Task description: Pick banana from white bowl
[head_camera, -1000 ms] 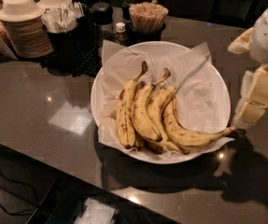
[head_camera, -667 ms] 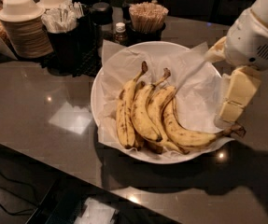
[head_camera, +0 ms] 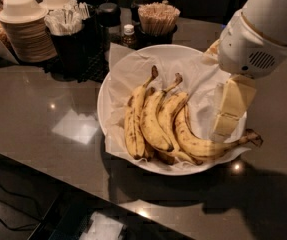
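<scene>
The white bowl (head_camera: 101, 109) stands in the middle of the dark counter, lined with crinkled white paper. Several bananas lie in it. The banana (head_camera: 199, 145) is the longest one, curved along the bowl's front right, with its dark stem poking over the right rim. My gripper (head_camera: 221, 130) hangs from the white arm at the upper right. It points down into the right side of the bowl, with its tip above the banana near the stem end. It hides part of the paper behind it.
Shorter, browner bananas (head_camera: 148, 124) lie bunched left of the long one. Behind the bowl stand a stack of cream paper bowls (head_camera: 25, 26), a black holder with white packets (head_camera: 69, 23), a small bottle (head_camera: 129, 34) and a cup of wooden stirrers (head_camera: 158, 18). The counter's front edge (head_camera: 58, 181) runs below.
My arm has swung left from the right edge of the view to over the bowl. The gripper is now above the right end of the long banana. The bananas have not moved.
</scene>
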Robot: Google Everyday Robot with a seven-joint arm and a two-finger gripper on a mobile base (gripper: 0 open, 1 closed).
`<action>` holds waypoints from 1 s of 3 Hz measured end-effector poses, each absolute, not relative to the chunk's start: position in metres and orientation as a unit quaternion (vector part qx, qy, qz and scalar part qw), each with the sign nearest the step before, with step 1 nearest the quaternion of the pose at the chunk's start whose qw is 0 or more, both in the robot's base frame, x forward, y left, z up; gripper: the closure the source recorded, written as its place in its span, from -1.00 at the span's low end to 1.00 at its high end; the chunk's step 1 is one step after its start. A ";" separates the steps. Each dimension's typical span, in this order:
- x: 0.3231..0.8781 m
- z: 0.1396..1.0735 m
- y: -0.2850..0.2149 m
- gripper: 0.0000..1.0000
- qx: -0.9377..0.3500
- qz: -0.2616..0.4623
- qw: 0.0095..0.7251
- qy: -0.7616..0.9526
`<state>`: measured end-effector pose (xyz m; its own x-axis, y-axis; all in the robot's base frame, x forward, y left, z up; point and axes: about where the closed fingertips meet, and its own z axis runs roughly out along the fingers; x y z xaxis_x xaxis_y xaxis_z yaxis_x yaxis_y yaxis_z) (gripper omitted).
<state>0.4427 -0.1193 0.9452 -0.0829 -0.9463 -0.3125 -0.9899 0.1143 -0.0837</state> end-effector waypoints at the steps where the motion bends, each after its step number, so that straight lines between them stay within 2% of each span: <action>1: 0.440 0.949 -0.121 -1.00 -0.662 0.063 0.148 0.732; 3: 0.425 0.926 -0.115 -1.00 -0.645 0.136 0.152 0.737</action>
<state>0.4246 -0.1147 0.9259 -0.1223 -0.9089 -0.3986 -0.9913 0.1314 0.0045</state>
